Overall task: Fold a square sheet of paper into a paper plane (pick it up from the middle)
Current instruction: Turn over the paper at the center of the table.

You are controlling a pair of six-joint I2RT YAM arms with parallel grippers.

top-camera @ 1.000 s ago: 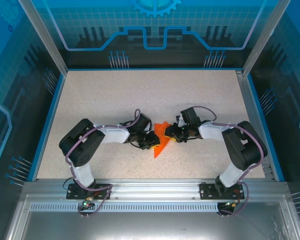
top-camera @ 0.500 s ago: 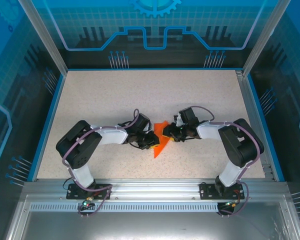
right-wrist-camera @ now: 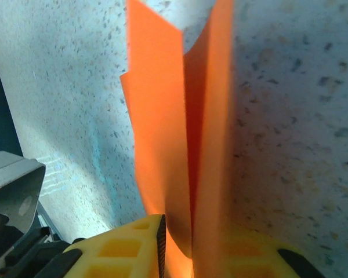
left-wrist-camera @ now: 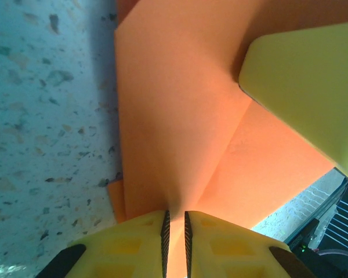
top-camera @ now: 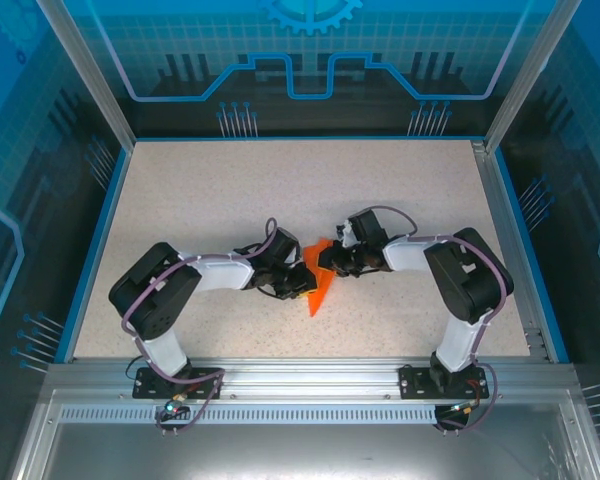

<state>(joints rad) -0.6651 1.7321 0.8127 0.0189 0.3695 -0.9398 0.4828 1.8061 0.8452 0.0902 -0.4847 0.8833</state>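
Orange paper plane (top-camera: pixel 320 290), half-folded, pinched by left gripper (left-wrist-camera: pixel 175 217), seemingly by right gripper (right-wrist-camera: pixel 191 231)

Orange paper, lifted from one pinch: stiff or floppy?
Probably floppy: flaps of the orange paper stand loosely off the table. Likely thin and light: the left hand pinches it with almost no gap. Visible creases may stiffen it slightly.

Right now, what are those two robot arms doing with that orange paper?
They are folding it into a paper plane. The orange paper is already partly folded and is between the two arms, near the middle of the table. The left hand pinches one folded edge. The right hand has the other side between its fingers, but I can't tell how tightly it grips.
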